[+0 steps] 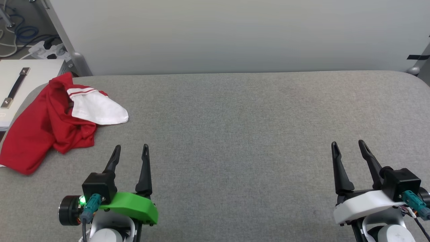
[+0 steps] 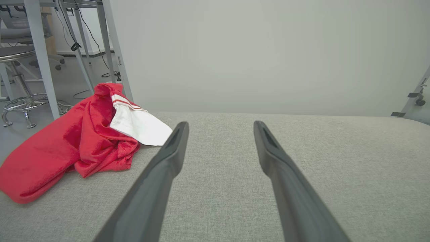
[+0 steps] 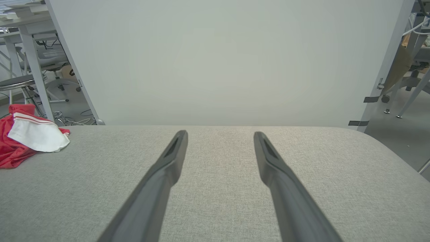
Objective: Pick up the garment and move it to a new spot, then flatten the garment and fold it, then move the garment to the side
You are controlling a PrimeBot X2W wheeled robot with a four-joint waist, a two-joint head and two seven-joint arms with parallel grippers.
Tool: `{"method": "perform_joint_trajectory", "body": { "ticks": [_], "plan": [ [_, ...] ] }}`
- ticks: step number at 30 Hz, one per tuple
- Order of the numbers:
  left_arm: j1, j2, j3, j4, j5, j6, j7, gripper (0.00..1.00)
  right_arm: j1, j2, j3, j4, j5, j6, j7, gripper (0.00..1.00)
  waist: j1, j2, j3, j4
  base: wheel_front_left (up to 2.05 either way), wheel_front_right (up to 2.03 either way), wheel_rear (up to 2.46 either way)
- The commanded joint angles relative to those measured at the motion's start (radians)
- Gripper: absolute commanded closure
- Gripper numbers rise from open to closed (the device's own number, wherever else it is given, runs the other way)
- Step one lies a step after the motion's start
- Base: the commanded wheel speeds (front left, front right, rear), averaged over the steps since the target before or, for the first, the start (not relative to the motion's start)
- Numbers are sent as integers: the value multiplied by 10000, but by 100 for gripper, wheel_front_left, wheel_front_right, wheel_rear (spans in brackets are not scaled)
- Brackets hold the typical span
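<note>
Spanning the head view: grey fabric-topped table, rounded at its far corners. Pale panel stands upright along the far edge.

Garment lies crumpled at the table's far-left corner. The red body is bunched in deep folds along the table's left edge.

Left gripper, green cover at its base: fingers spread apart, nothing between them. It sits over the near-left part of the table, near the garment's right side but not touching it. In the left wrist view the garment lies up and left of the fingers.

Right gripper, white cover at its base: fingers likewise spread, empty, over the near-right part of the table, well apart from the garment. In the right wrist view the garment shows at the far left edge.

White case with a dark strap sits just beyond the table's left corner, beside the garment.

Sleeve, white with red-white striped trim, rests on top of the red folds, its rounded end toward the table's middle.

Power strip lies on the floor behind the case, among cables.
</note>
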Motion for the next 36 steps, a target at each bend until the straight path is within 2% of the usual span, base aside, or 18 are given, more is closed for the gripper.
{"method": "perform_joint_trajectory", "body": {
  "ticks": [1,9,25,30,36],
  "plan": [
    [167,-35,-22,-97,-58,-80,-113,0,106,10,32,-91,87,-6,-112,0,0,0,5,4,0,0,0],
    [227,-39,-47,-281,-138,-158,-279,0,149,11,-6,-149,173,-6,-275,0,0,0,64,22,0,0,0],
    [235,-48,-278,564,-415,-307,-632,0,173,14,-34,297,316,-8,-624,0,0,0,161,129,0,0,0],
    [161,-50,-299,624,-476,-324,-733,0,252,14,-23,274,371,-9,-723,0,0,0,177,490,0,0,0],
    [179,-53,-338,722,-569,-368,-857,0,333,15,109,310,455,-9,-846,0,0,0,144,1345,0,0,0]
  ]
}}
